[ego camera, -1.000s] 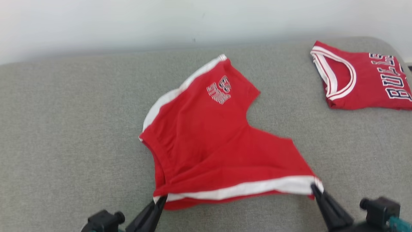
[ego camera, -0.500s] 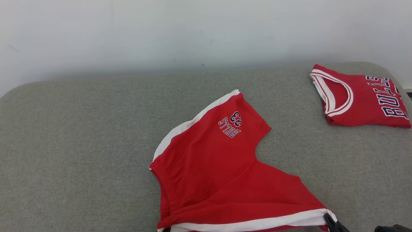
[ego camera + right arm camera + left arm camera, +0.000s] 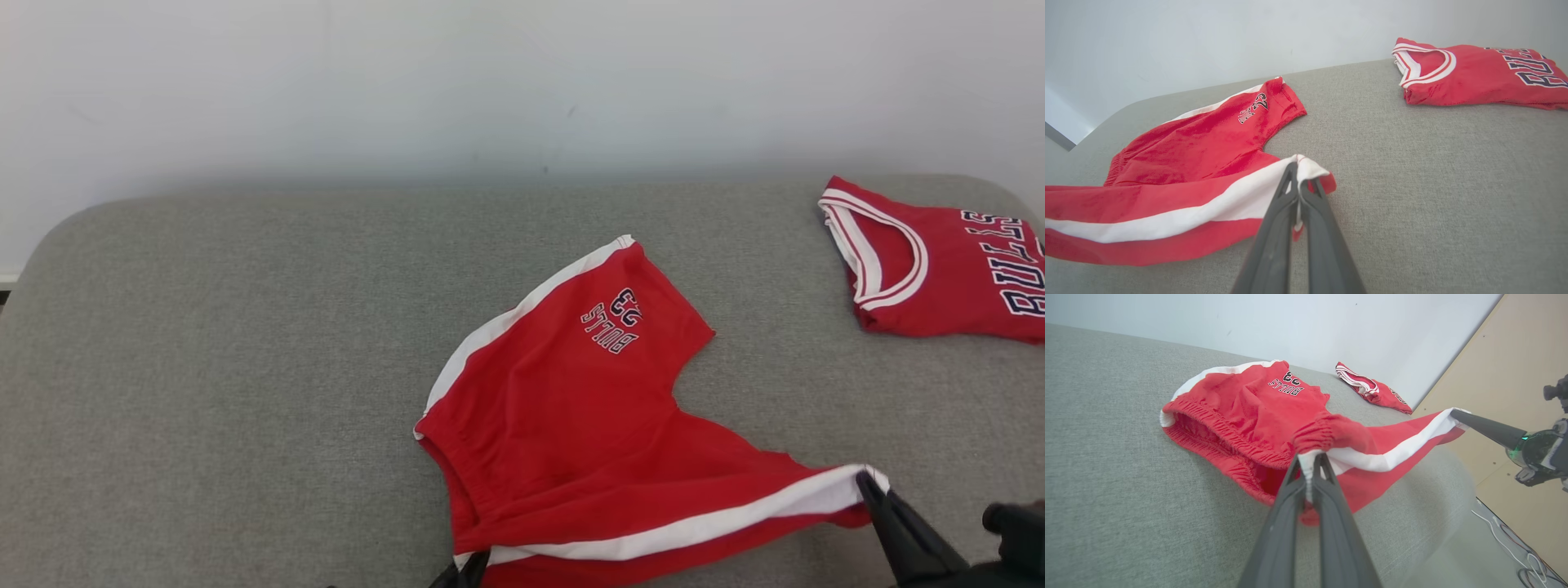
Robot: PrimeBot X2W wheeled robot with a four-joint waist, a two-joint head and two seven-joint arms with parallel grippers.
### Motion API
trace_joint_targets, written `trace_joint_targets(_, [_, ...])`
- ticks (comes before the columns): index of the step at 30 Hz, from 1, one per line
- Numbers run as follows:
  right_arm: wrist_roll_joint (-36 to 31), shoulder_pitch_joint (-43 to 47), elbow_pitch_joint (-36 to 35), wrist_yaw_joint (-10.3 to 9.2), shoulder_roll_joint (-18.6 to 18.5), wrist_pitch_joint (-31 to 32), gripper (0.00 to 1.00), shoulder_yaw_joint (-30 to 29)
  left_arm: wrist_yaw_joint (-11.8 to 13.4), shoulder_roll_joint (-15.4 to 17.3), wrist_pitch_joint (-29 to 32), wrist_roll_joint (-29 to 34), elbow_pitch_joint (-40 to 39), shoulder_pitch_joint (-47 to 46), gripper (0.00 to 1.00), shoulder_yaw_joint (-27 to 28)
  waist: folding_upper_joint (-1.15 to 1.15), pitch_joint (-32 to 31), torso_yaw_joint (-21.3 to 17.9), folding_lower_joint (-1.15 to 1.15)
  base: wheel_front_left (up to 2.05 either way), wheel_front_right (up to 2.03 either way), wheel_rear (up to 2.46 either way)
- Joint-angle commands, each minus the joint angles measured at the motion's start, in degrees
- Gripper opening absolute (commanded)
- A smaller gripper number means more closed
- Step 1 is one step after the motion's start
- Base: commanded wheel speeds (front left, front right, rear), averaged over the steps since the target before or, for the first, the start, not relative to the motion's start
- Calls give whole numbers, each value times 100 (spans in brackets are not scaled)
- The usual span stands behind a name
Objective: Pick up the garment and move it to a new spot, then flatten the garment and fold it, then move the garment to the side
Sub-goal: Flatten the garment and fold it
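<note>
Shorts on grey cushion, near edge lifted; left gripper clamped on waistband corner, right gripper clamped on leg hem; flattening seemingly under way; folding, moving aside remain.

My view has tipped up, so I see more wall. My right gripper has lifted its corner of the shorts higher.

Cushion bare left of shorts; jersey right.
</note>
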Motion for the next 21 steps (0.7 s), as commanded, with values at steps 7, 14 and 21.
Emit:
trace_joint_targets(7, [77,-1134,506,-16,-317,85,0,154,5,-242,-18,-54,75,-438,0,-26,0,169,278,0,0,0,0])
trace_joint_targets(14, [133,-2368,1256,-16,-487,74,0,515,5,-324,-18,-101,365,-884,0,41,0,261,433,0,0,0,0])
trace_joint_targets(21, [108,-3548,2182,-16,-419,66,0,1006,4,-393,-18,-257,673,-1421,0,131,0,477,549,0,0,0,0])
